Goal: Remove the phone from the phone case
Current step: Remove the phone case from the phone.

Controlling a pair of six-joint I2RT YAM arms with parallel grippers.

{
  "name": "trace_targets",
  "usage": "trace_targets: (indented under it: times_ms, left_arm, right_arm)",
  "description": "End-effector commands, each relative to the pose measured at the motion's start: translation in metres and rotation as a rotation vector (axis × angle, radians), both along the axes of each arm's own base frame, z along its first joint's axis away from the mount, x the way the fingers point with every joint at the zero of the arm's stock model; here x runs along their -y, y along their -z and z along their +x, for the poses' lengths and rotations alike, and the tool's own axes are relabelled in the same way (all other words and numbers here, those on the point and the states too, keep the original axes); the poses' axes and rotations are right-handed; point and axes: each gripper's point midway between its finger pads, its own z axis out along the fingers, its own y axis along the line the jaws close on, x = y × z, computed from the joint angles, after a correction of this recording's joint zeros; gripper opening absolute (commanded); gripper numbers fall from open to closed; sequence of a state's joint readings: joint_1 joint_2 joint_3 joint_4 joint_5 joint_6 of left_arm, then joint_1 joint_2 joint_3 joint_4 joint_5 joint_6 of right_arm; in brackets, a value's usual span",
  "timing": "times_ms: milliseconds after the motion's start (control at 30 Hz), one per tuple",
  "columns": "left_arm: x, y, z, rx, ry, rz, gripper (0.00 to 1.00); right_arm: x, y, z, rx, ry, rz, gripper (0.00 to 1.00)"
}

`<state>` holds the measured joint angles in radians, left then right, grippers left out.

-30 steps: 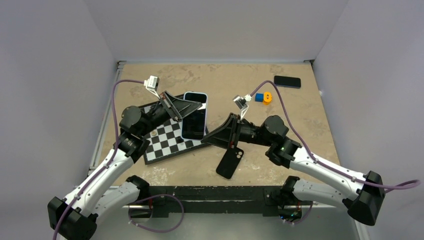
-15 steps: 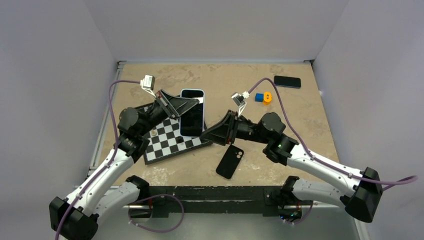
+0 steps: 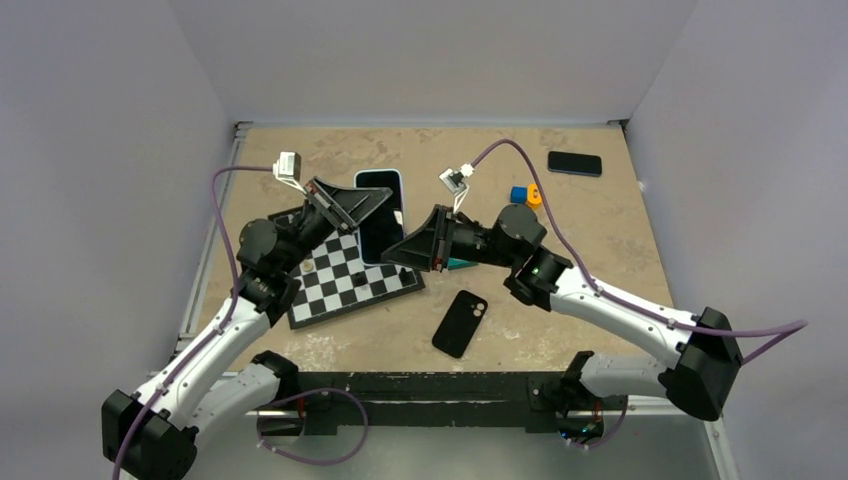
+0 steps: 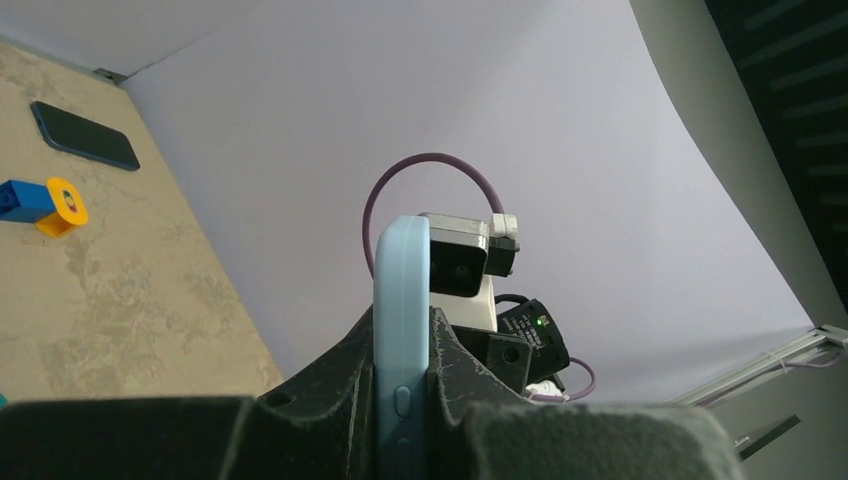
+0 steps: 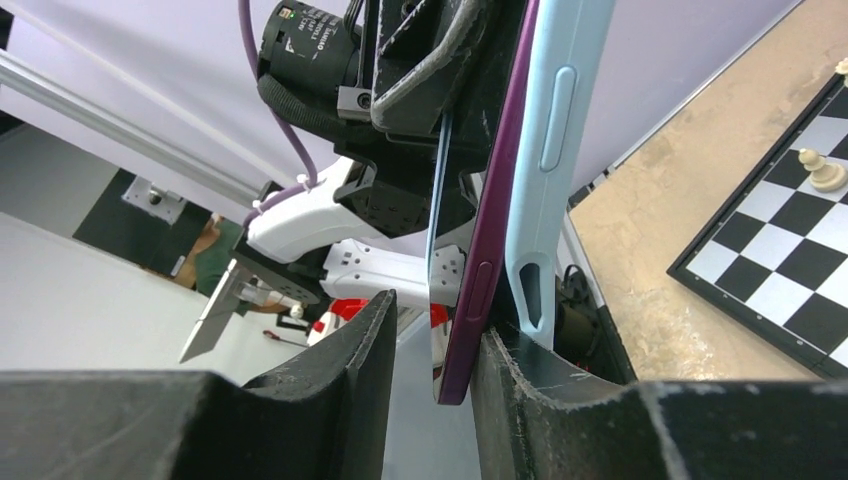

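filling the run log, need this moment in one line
left end effector: shut on light-blue-rimmed flat phone | right end effector: open, straddling phone's edge | thin black phone case: on table, untouched

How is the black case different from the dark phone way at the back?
The black case has two round holes in one corner; the dark phone shows none. The case lies slanted near the arms; the phone lies sideways at the far right. Both are flat rounded rectangles lying on the table.

Bright, even, diffuse lighting; faint soft shadows on mottled tan desk [image 3: 640, 230]; overhead view sharp, wrist-view foregrounds blurred.
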<state>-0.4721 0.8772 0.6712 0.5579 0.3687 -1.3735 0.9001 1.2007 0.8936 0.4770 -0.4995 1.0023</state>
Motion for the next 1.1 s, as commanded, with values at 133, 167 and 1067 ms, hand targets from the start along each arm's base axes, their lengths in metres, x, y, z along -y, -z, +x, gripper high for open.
trace_targets:
  times_ms: [133,167,1067]
  left_arm:
    - [0.038,-0.026,-0.072,0.143,0.331,0.055,0.0]
    - [0.041,-0.024,-0.075,0.149,0.353,0.069,0.0]
    - [0.052,0.04,-0.074,0.335,0.277,0.523,0.4]
  right_arm:
    - [-0.008,-0.04,0.025,0.012,0.055,0.11,0.31]
    - [-0.007,-0.037,0.026,0.003,0.051,0.11,0.3]
    - [0.083,-0.032,0.0,0.043,0.04,0.16,0.0]
